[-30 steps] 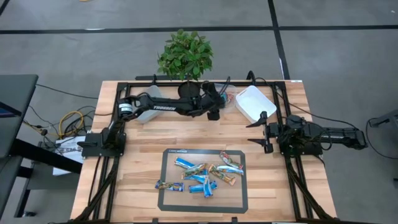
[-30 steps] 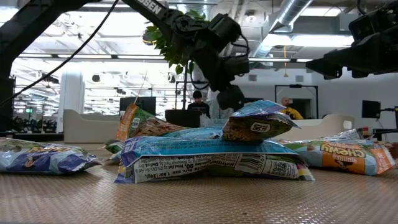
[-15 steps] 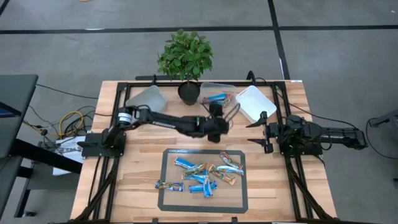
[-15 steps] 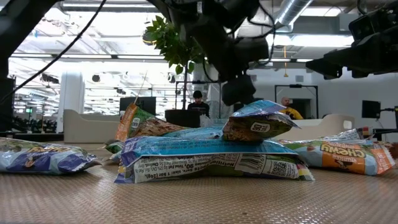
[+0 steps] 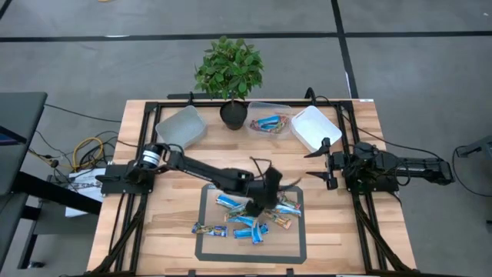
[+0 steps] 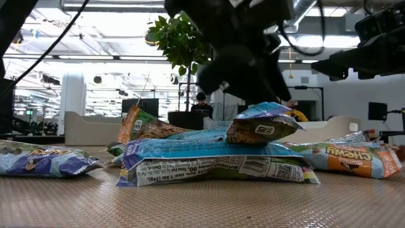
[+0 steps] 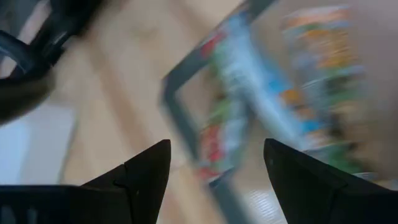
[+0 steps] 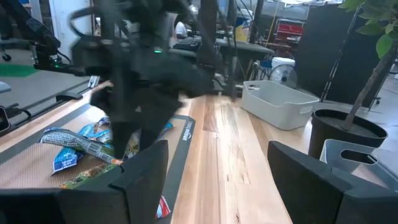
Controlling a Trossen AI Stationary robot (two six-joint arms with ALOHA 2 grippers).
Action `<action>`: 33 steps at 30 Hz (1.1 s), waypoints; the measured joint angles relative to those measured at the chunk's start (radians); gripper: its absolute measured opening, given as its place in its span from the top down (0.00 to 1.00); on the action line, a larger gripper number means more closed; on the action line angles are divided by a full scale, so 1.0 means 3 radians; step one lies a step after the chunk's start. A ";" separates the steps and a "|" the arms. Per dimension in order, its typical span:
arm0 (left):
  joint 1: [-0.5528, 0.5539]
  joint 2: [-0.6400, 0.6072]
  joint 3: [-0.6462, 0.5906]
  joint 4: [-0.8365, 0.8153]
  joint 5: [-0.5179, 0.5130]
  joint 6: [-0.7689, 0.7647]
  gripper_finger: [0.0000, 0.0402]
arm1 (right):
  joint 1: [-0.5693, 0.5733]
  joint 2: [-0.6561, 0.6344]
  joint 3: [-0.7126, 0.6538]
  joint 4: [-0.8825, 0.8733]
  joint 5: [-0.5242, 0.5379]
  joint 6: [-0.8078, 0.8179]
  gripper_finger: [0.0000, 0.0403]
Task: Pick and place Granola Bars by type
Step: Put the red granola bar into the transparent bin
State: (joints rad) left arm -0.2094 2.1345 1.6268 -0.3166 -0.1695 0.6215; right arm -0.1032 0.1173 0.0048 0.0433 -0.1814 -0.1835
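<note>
Left gripper (image 5: 267, 201) (fingers spread) above Granola Bars (image 5: 250, 215).

The surface (image 5: 181, 192) was pale wood in butcher-block strips, smooth with a faint sheen. On it lay a tan mat (image 5: 210, 218) with a fine woven texture, matt, edged by a dark border. The granola bars (image 5: 244, 217) wore shiny crinkled foil-like wrappers in blue, green and orange, catching the light along their creases. Both arms looked like matt black plastic or metal; the left gripper (image 5: 269, 194) and right gripper (image 5: 327, 163) had the same dull black finish. A white bin (image 5: 314, 127) looked like smooth matt plastic. One clear bin was translucent plastic. The plant pot (image 5: 232, 114) was matt black. The floor (image 5: 400, 69) was flat grey concrete.
</note>
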 joint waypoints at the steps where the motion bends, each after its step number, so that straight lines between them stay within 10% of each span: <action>1: -0.0024 0.0000 0.0000 -0.0012 0.0069 0.0052 0.38 | -0.0001 0.0000 0.0000 0.0000 0.0000 0.0001 0.33; 33: 0.0148 0.0382 0.0057 0.0147 0.0111 0.0846 0.39 | -0.0001 0.0022 0.0000 -0.0003 0.0005 0.0001 0.33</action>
State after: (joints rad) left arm -0.1649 2.2492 1.6440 -0.2724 -0.1362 0.8752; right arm -0.1034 0.1238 0.0048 0.0425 -0.1799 -0.1833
